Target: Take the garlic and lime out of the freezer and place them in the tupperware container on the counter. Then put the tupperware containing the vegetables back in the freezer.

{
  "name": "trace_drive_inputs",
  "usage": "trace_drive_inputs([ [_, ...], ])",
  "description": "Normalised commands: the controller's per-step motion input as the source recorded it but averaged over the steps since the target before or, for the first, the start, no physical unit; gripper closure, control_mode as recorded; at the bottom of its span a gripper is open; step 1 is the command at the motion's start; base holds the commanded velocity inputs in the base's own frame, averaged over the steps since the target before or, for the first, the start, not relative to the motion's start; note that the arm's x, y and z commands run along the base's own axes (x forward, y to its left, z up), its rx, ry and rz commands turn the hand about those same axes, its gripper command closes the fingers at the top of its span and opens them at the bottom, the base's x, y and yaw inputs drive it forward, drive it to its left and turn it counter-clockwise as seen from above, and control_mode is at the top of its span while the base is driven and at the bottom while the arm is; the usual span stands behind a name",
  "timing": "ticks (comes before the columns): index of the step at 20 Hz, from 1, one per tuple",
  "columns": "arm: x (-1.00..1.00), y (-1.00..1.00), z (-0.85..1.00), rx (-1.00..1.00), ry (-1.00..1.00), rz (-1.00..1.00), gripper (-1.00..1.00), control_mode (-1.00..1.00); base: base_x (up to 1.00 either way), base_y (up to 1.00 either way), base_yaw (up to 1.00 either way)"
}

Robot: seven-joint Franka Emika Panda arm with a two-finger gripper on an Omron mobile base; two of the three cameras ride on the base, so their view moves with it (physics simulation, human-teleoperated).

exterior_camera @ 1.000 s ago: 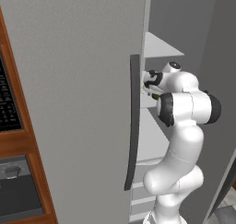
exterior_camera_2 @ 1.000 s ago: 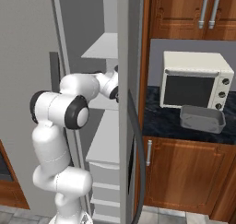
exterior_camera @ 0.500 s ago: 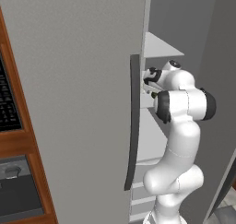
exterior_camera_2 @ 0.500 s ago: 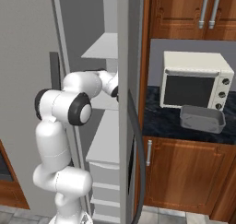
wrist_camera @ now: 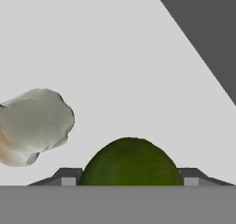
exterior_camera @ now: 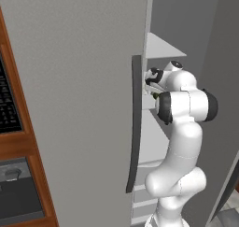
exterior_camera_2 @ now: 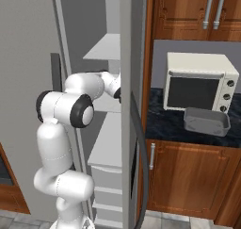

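Since a second ago our elbow has pulled a bit closer to the freezer (exterior_camera: 84, 81) and the wrist has pushed a little deeper past the door edge, the lime has shifted a little too, nothing else in the kitchen has budged. In the hand view the gripper (wrist_camera: 129, 178) sits right over the lime (wrist_camera: 129, 162), with the two fingertips (wrist_camera: 69, 177) flanking the green ball on either side, very close to its skin; we can't really tell if they're already pressing on it or just about touching, so we'd call the jaws apart around the lime, grip unclear. The garlic (wrist_camera: 33, 125) lies on the same pale shelf just off to the left in that view, apart from the lime, not touched by anything. A dark freezer wall cuts across the upper right corner of the hand view, well away from the lime, so there's open shelf all around it. From the base views our arm reaches in through the gap between the grey door with its long dark handle (exterior_camera: 135, 128) and the open compartment, wrist tucked tight behind the door edge. Over on the counter (exterior_camera_2: 164, 124) the tupperware container (exterior_camera_2: 206, 121) sits in front of the cream oven (exterior_camera_2: 200, 82), near the counter's front edge.
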Motion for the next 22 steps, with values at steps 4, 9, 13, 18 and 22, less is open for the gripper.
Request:
trace_drive_inputs([
  [4, -0.35, 0.0, -0.01, 0.0, 0.0, 0.01, 1.0, -1.0, 0.0, 0.0, 0.0],
  [9, -0.94, 0.02, 0.06, 0.0, -0.09, 0.06, 1.0, -1.0, 0.0, 0.0, 0.0],
  [13, -1.0, 0.37, 0.42, -0.03, -0.06, 0.09, 1.0, -1.0, 0.0, 0.0, 0.0],
  [18, -1.0, 0.51, 0.71, -0.08, -0.03, 0.09, 1.0, -1.0, 0.0, 0.0, 0.0],
  [22, -1.0, 0.31, 0.81, -0.06, 0.0, 0.01, 1.0, -1.0, 0.0, 0.0, 0.0],
])
